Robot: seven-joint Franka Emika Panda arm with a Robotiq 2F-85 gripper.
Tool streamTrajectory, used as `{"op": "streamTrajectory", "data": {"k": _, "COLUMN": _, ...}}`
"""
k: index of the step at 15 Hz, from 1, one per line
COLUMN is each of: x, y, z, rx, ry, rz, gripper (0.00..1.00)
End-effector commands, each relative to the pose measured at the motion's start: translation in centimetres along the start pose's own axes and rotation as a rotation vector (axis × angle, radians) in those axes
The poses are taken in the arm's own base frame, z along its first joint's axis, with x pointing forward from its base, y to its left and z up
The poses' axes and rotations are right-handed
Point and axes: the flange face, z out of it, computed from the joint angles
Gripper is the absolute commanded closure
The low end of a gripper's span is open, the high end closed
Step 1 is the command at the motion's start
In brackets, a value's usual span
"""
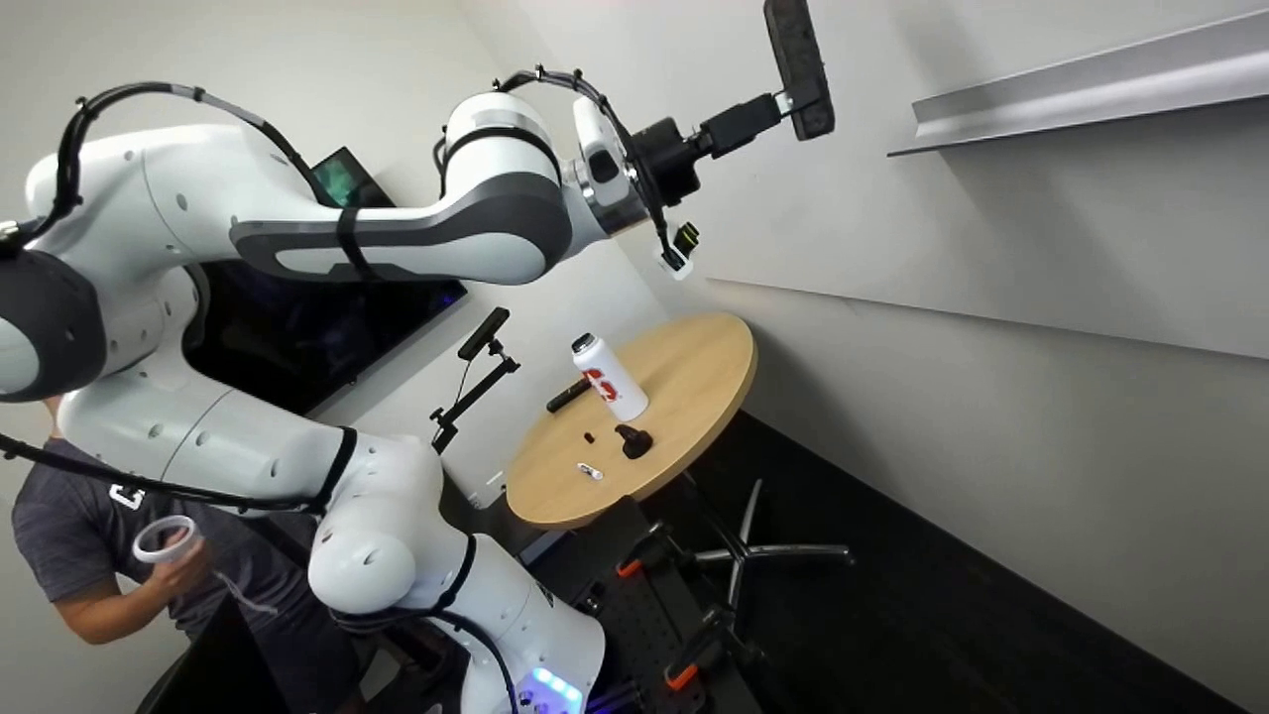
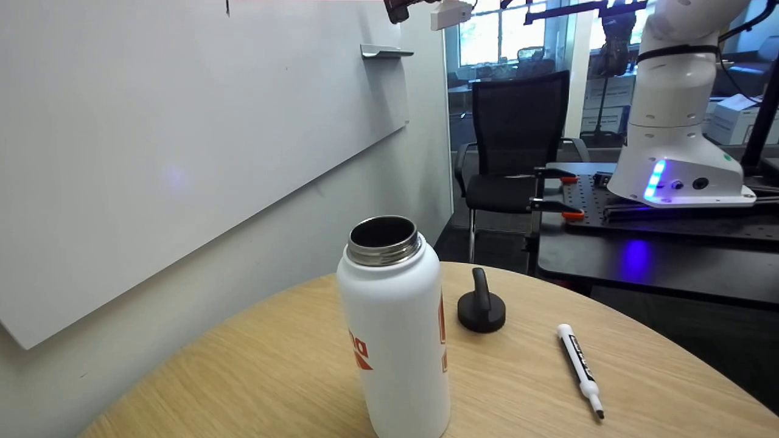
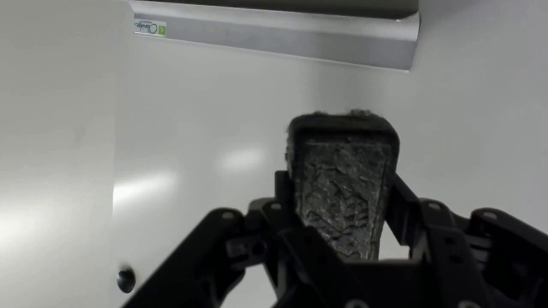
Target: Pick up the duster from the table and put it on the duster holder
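The black duster [image 1: 799,61] is held up in the air by my gripper [image 1: 786,103], well above the round wooden table [image 1: 699,362]. In the wrist view the fingers of the gripper [image 3: 340,205] press on both long sides of the duster [image 3: 342,171], whose textured face shows to the camera. The duster holder [image 1: 1100,84] is a long pale ledge on the white wall, apart from the duster and to its right in that exterior view. The holder's end also shows in an exterior view [image 2: 386,52], and the ledge [image 3: 274,36] runs along the top of the wrist view, beyond the duster.
On the table stand a white-and-red bottle [image 1: 617,382] and its black lid [image 2: 481,311]; a white marker [image 2: 581,370] lies near. A black chair [image 2: 520,137] stands by the wall. A person [image 1: 94,555] sits behind the arm. A wall screen [image 1: 288,327] hangs behind it.
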Motion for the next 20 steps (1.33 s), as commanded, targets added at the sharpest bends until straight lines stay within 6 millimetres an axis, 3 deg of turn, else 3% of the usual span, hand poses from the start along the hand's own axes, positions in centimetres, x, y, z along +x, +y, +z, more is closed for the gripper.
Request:
{"op": "streamTrajectory", "data": {"k": 1, "x": 0.0, "y": 0.0, "z": -0.1, "rx": 0.000, "ry": 0.001, "rz": 0.000, "gripper": 0.46}}
{"op": "streamTrajectory", "data": {"k": 3, "x": 0.6, "y": -0.1, "z": -0.4, "rx": 0.005, "ry": 0.014, "rz": 0.002, "gripper": 0.46}}
{"op": "streamTrajectory", "data": {"k": 4, "x": 0.6, "y": 0.0, "z": 0.0, "rx": 0.033, "ry": 0.016, "rz": -0.022, "gripper": 0.71}}
{"op": "streamTrajectory", "data": {"k": 6, "x": 0.2, "y": 0.5, "z": 1.1, "rx": 0.064, "ry": 0.038, "rz": -0.072, "gripper": 0.71}}
{"op": "streamTrajectory", "data": {"k": 7, "x": 1.9, "y": -2.3, "z": 0.2, "rx": 0.110, "ry": 0.037, "rz": -0.097, "gripper": 0.71}}
{"op": "streamTrajectory", "data": {"k": 12, "x": 3.8, "y": -4.0, "z": 1.2, "rx": 0.201, "ry": 0.025, "rz": -0.113, "gripper": 0.71}}
{"op": "streamTrajectory", "data": {"k": 17, "x": 3.0, "y": 0.5, "z": 3.8, "rx": 0.173, "ry": -0.033, "rz": -0.217, "gripper": 0.71}}
{"op": "streamTrajectory", "data": {"k": 20, "x": 2.3, "y": 2.6, "z": 4.3, "rx": 0.202, "ry": -0.059, "rz": -0.212, "gripper": 0.71}}
